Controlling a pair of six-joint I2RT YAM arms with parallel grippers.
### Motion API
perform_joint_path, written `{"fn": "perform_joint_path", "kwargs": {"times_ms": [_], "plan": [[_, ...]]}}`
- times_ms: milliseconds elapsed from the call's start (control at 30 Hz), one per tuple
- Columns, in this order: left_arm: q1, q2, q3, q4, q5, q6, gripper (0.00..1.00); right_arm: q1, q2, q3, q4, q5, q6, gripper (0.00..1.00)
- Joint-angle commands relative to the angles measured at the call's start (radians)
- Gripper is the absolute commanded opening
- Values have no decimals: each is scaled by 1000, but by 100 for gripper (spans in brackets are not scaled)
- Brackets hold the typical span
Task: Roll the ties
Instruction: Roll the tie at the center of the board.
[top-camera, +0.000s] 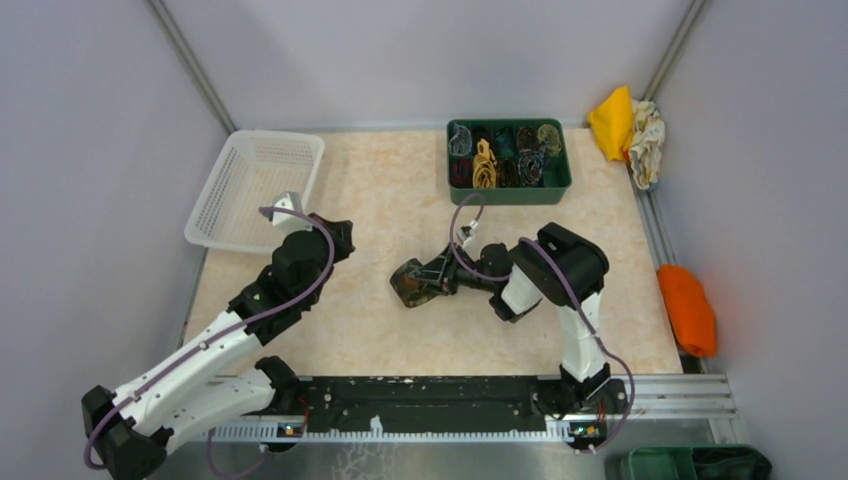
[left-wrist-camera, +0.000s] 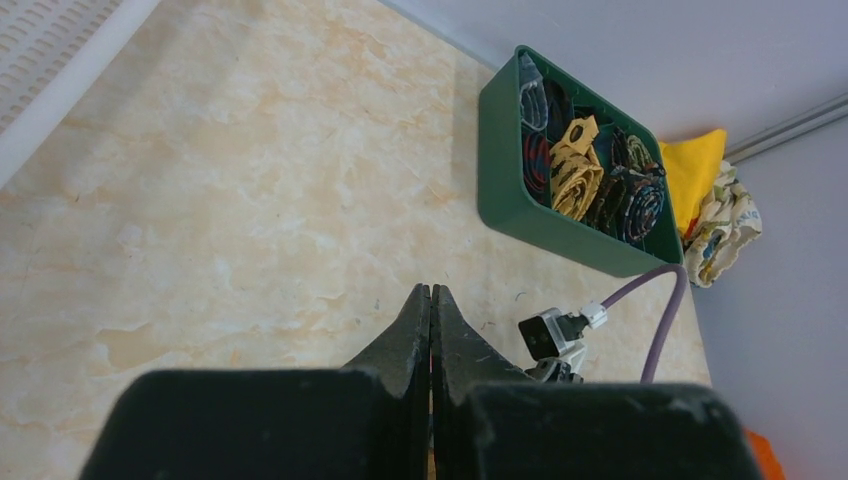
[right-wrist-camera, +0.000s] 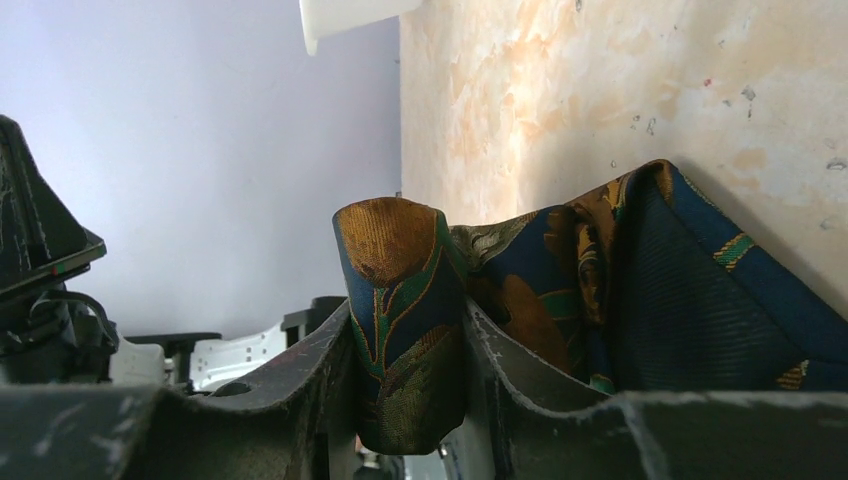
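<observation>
Tie (right-wrist-camera: 395, 250) in right hand (right-wrist-camera: 407, 312), off table (top-camera: 370, 200) edges

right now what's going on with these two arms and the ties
The right gripper is clamped on a folded part of a dark patterned tie, which lies bunched on the table near the middle. The left gripper is shut and holds nothing. It hangs by the near corner of the white basket. Rolled ties already sit in the green bin at the far edge.
</observation>
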Motion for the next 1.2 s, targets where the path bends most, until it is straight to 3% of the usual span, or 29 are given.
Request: {"fn": "perform_joint_path", "kwargs": {"times_ms": [0,500,733,1000,1167], "plan": [[2,-5,-1,57,9,27,0,4,24,30,81,-65,69,35],[2,-93,-23,18,4,46,0,188,3,162,-93,-21,34,34],[2,-96,-40,34,-4,59,0,180,64,173,-90,-26,32,34],[2,-60,-32,52,8,68,0,118,127,108,50,-34,76,37],[2,-22,-28,69,27,67,0,90,49,86,-104,-36,-31,46]]}}
